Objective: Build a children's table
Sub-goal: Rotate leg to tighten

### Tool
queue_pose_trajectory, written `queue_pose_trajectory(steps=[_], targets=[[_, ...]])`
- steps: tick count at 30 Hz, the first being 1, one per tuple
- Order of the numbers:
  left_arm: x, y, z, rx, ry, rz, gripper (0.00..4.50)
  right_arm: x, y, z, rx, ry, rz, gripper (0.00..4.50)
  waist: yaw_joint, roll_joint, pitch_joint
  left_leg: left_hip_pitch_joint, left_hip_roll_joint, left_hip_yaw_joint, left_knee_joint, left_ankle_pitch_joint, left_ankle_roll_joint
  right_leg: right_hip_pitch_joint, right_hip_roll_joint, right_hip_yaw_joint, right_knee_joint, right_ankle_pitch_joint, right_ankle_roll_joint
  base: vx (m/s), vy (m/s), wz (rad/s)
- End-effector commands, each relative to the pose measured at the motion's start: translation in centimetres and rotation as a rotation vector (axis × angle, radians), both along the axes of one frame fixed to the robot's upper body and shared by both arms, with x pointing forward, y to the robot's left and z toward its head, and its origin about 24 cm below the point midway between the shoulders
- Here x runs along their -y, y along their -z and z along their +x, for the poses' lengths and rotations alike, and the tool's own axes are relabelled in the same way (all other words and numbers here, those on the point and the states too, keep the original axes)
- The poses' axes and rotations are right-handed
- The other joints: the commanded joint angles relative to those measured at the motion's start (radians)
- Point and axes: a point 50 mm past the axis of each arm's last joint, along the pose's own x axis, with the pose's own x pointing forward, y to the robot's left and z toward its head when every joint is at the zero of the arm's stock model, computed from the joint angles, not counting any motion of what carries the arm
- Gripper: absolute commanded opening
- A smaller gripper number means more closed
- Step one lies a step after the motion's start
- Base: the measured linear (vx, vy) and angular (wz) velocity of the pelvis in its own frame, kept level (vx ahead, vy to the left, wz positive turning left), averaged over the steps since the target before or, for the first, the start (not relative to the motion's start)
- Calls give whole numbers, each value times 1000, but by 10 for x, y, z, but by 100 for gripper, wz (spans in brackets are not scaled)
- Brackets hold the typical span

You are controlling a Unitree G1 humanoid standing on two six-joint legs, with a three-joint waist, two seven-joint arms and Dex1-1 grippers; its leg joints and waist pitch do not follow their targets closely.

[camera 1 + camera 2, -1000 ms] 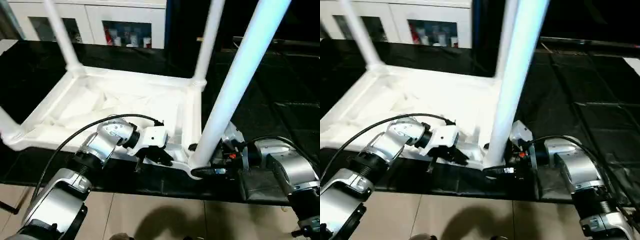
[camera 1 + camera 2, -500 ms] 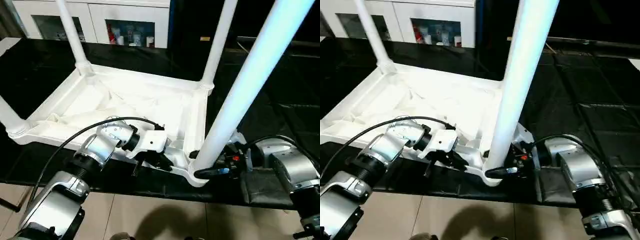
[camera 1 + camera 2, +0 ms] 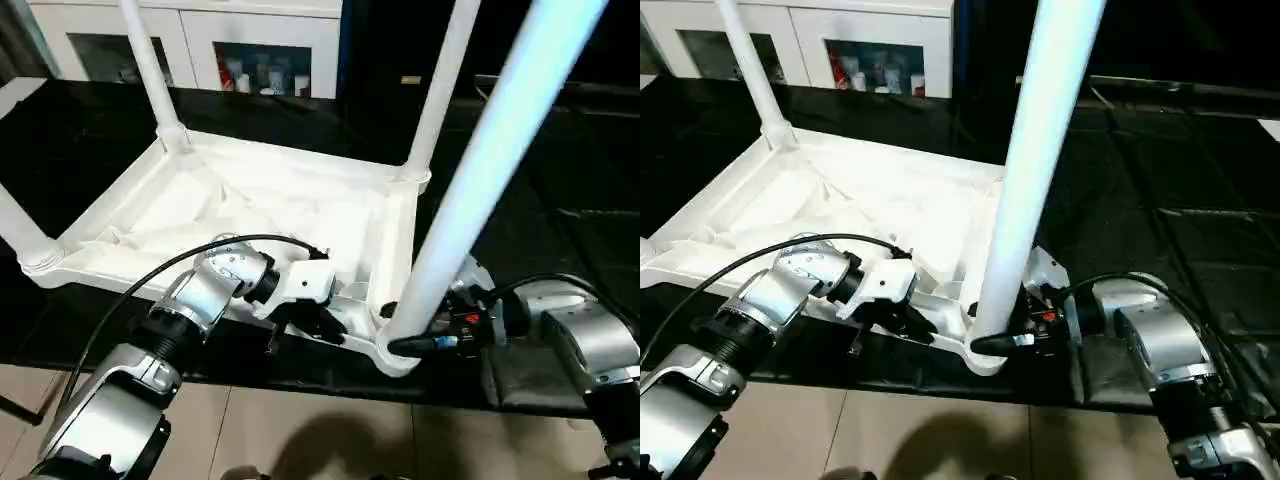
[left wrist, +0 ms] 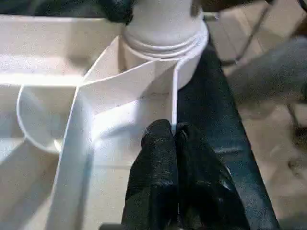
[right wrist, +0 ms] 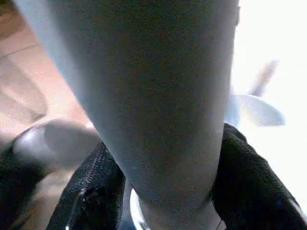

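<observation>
Your robot's left forearm (image 3: 190, 300) is a chain of ribbed silver cylinders ending in a white wrist housing (image 3: 304, 284), with a black cable (image 3: 150, 272) looping over it. The right forearm (image 3: 585, 345) is silver too, black-jointed, with red wiring at the wrist (image 3: 462, 318). Both grippers' fingers (image 4: 165, 158) are matte black.

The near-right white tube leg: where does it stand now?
In the left eye view, the near-right white tube leg rises from the corner socket of the upturned white plastic table top nearest the robot's right side, with the right gripper clamped round its base.
</observation>
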Motion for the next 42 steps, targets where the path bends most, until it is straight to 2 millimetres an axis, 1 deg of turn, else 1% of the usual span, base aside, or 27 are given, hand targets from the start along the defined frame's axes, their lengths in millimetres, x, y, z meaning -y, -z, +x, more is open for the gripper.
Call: queue_pose_trajectory(steps=[1,2,3,4,5,6,7,8,9,10,11,13,15,17,20,21,26,28,29,30,33,34,35,37,38,39,42], targets=[[33,12,1,-35,-119,-42,0,-32,15,10,-44,172,20,216,-14,-8,-38,6,22,-17,-74,-277,22,32,-65,38,-90,-527,-159,0,0,0],[37,12,3,-32,-153,-50,0,-37,15,15,-43,227,26,213,-18,-9,-38,6,19,-20,-74,-286,13,33,-65,37,-93,-562,-142,-58,-5,-6],[38,11,3,-31,-163,-52,0,-39,15,17,-43,243,28,211,-30,-12,-35,7,14,-27,-77,-312,5,32,-65,30,-103,-648,-101,-70,9,-13],[41,11,6,-29,-198,-57,0,-43,15,20,-47,287,31,209,-34,-12,-35,5,12,-32,-77,-320,3,34,-67,25,-108,-682,-81,-99,29,-23],[44,10,8,-26,-236,-64,0,-48,15,24,-48,334,33,209,-46,-15,-35,-4,6,-37,-78,-318,5,38,-67,19,-119,-724,-38,-69,29,-18],[49,9,12,-15,-289,-75,0,-53,16,28,-50,400,23,208,-51,-13,-34,0,5,-39,-77,-327,6,31,-67,19,-123,-735,-33,-51,34,-13],[53,7,16,-5,-341,-85,0,-58,16,33,-47,471,9,207,-56,-12,-34,1,2,-42,-76,-335,6,28,-65,17,-124,-738,-31,0,0,0],[54,6,17,-2,-354,-88,0,-60,17,34,-44,492,4,206,-67,-7,-34,1,1,-50,-78,-359,4,28,-65,11,-127,-737,-33,0,0,0],[58,4,20,7,-399,-102,0,-65,16,38,-36,565,5,206,-76,-8,-36,-4,2,-58,-83,-378,11,39,-65,1,-132,-713,-29,0,0,0],[60,2,22,10,-424,-111,0,-68,16,40,-31,605,5,205,-79,-4,-36,-7,4,-59,-85,-379,14,40,-65,0,-132,-691,-32,-49,56,-22],[63,0,24,16,-454,-123,0,-73,15,41,-28,641,12,204,-82,3,-41,-5,8,-60,-87,-380,22,43,-69,-8,-134,-624,-55,0,0,0],[64,-1,25,20,-470,-127,0,-76,15,41,-29,655,15,202,-80,4,-40,-5,11,-60,-90,-379,27,42,-69,-7,-134,-583,-70,0,0,0],[67,-2,25,21,-482,-130,0,-81,16,40,-19,675,3,202,-79,1,-38,0,12,-55,-92,-385,33,36,-66,0,-129,-519,-103,0,0,0],[67,-1,25,24,-484,-126,0,-84,17,39,-8,685,-14,202,-78,3,-37,2,12,-52,-93,-391,32,35,-66,4,-124,-496,-119,0,0,0],[63,1,25,37,-469,-106,0,-84,17,37,-3,685,9,202,-75,3,-37,3,13,-48,-93,-386,36,35,-68,9,-123,-482,-127,0,0,0],[63,1,25,40,-467,-104,0,-84,16,37,-3,685,14,234,-74,4,-37,4,13,-47,-94,-380,37,35,-68,11,-123,-472,-133,0,0,0],[51,5,25,56,-444,-62,0,-73,13,35,6,666,50,276,-71,3,-38,5,14,-43,-94,-366,41,37,-69,15,-119,-453,-144,0,0,0],[39,7,24,58,-416,-35,0,-60,13,31,28,607,37,289,-69,3,-41,3,16,-43,-94,-352,43,40,-69,17,-117,-438,-146,0,0,0],[38,8,24,57,-411,-32,0,-58,14,30,30,597,33,304,-66,3,-43,5,17,-40,-92,-336,48,39,-70,21,-113,-404,-158,0,0,0],[33,9,23,59,-395,-17,0,-51,13,28,28,567,33,312,-66,-2,-43,0,16,-39,-91,-321,53,43,-69,22,-108,-389,-167,0,0,0],[23,11,21,61,-348,11,0,-37,8,22,37,471,60,324,-60,-3,-50,-4,17,-33,-83,-256,80,48,-70,25,-101,-352,-185,37,-21,3],[20,12,20,64,-330,20,0,-32,6,20,42,438,64,340,-58,-4,-52,-3,17,-32,-82,-241,85,49,-70,24,-100,-338,-190,65,-39,9],[17,12,18,72,-288,22,0,-27,4,18,49,400,68,359,-53,-3,-57,3,19,-26,-75,-201,98,43,-68,27,-92,-273,-222,65,-39,9],[15,13,15,71,-227,24,0,-20,1,15,57,349,67,361,-49,-6,-58,-3,17,-25,-71,-181,109,47,-67,27,-86,-241,-236,35,-22,5],[13,13,13,69,-190,26,0,-16,1,14,66,325,59,371,-46,-10,-64,-11,17,-25,-67,-142,117,56,-69,28,-71,-188,-250,67,-43,4],[12,13,11,64,-165,28,0,-13,1,14,77,313,49,383,-40,-4,-69,-10,17,-25,-64,-97,129,56,-69,27,-62,-128,-263,54,-42,1],[6,12,5,73,-39,59,0,1,-1,12,116,240,25,407,-33,-8,-72,-16,17,-23,-55,-52,143,60,-66,24,-48,-44,-280,18,-14,0]])
